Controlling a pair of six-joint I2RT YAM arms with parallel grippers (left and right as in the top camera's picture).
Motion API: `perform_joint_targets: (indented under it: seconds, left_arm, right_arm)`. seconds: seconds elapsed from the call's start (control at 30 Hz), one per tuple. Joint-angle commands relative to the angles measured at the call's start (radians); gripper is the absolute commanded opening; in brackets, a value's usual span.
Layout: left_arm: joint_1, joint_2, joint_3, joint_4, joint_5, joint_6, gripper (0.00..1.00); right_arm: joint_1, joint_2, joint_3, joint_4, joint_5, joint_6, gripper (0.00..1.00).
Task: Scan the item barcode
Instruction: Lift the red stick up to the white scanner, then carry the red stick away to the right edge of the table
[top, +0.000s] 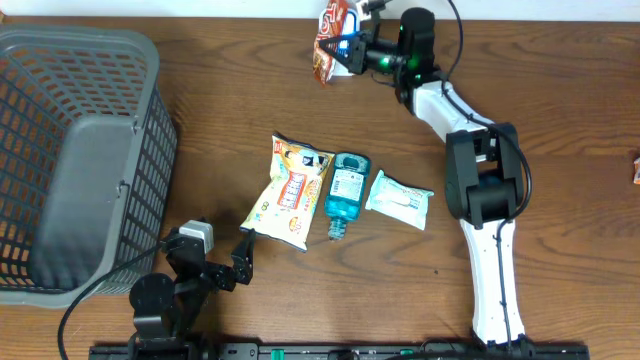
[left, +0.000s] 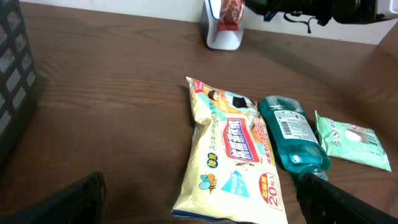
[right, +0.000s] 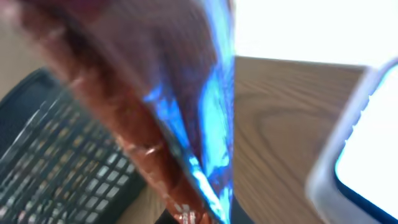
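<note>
Right gripper (top: 346, 52) is up at the far edge of the table (top: 560, 290), fingers pinched together on the snack packet (top: 333, 36), so this looks like the scan itself: item held up to the reader. Left gripper (left: 202, 186) waits near the front edge with its fingers wide apart, holding nothing, just short of the yellow bag (top: 288, 192). The blue bottle (top: 346, 192) and wipes pack (top: 400, 198) lie beside that bag, and the basket (top: 80, 150) sits far left.

Next move, I'd say: turn the packet until its barcode faces the scanner (left: 222, 36), then hold steady.

From overhead the scanner is hard to pick out. The left wrist view shows it upright with the packet held right in front of its face. The right wrist view is a blur, probably the scanner's bright face at right, and no barcode is readable.
</note>
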Motion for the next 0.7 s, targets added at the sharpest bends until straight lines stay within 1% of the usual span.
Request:
perform_joint_targets:
  seconds: [0.0,0.33,0.47,0.57,0.67]
  left_arm:
    - [0.002,-0.003,-0.014,-0.017,-0.002,0.016,0.98]
    - [0.002,-0.003,-0.014,-0.017,-0.002,0.016,0.98]
    - [0.002,-0.003,-0.014,-0.017,-0.002,0.016,0.98]
    - [0.002,-0.003,-0.014,-0.017,-0.002,0.016,0.98]
    - [0.002,-0.003,-0.014,-0.017,-0.002,0.016,0.98]
  right_arm:
    - [-0.014,0.042,0.047,-0.060,0.079,0.079,0.01]
    - [-0.020,0.055,0.047,-0.058,0.050,0.079,0.01]
    - [-0.018,0.048,0.047,-0.072,0.001,0.092,0.02]
    - [-0.018,0.022,0.047,-0.147,-0.009,0.022,0.01]
    - [-0.022,-0.048,0.047,-0.321,0.034,-0.112,0.01]
